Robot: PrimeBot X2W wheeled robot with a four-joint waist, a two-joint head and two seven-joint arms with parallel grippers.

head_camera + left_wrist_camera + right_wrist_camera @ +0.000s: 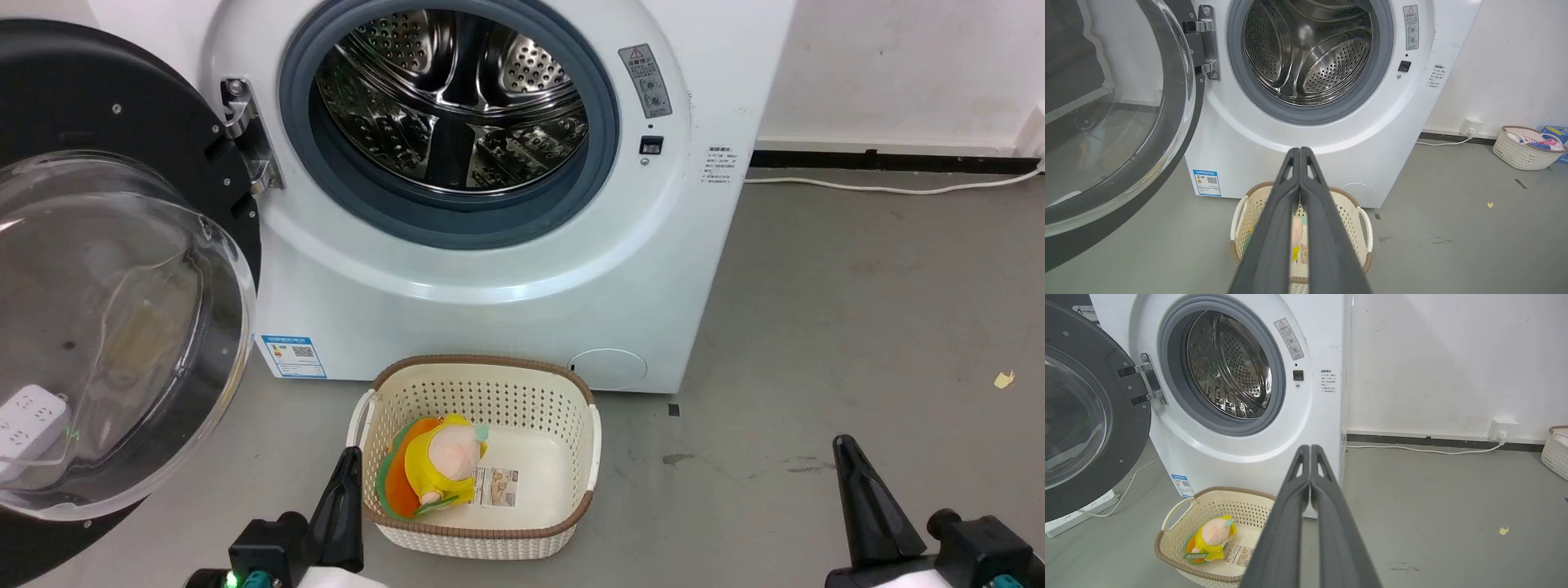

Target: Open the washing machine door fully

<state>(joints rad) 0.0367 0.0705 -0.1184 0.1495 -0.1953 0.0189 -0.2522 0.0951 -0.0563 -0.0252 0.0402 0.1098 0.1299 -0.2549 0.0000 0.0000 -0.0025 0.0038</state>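
Grey floor (857,327) lies before the washing machine (490,310); its door (122,327), at frame left, already stands wide, so little seems left. Left fingers (1274,228) and right fingers (1284,531) are together, empty.

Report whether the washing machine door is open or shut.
Open. The washing machine door hangs swung out to the left on its hinge, leaving the steel drum fully exposed.

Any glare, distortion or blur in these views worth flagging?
Head view: pale reflections smear across the door glass; the drum shows bright highlights but stays sharp. Left wrist view: wide-angle stretch leaves the washing machine leaning; the shut left gripper looms large. Right wrist view: milder stretch; the shut right gripper hides part of the basket; lighting even.
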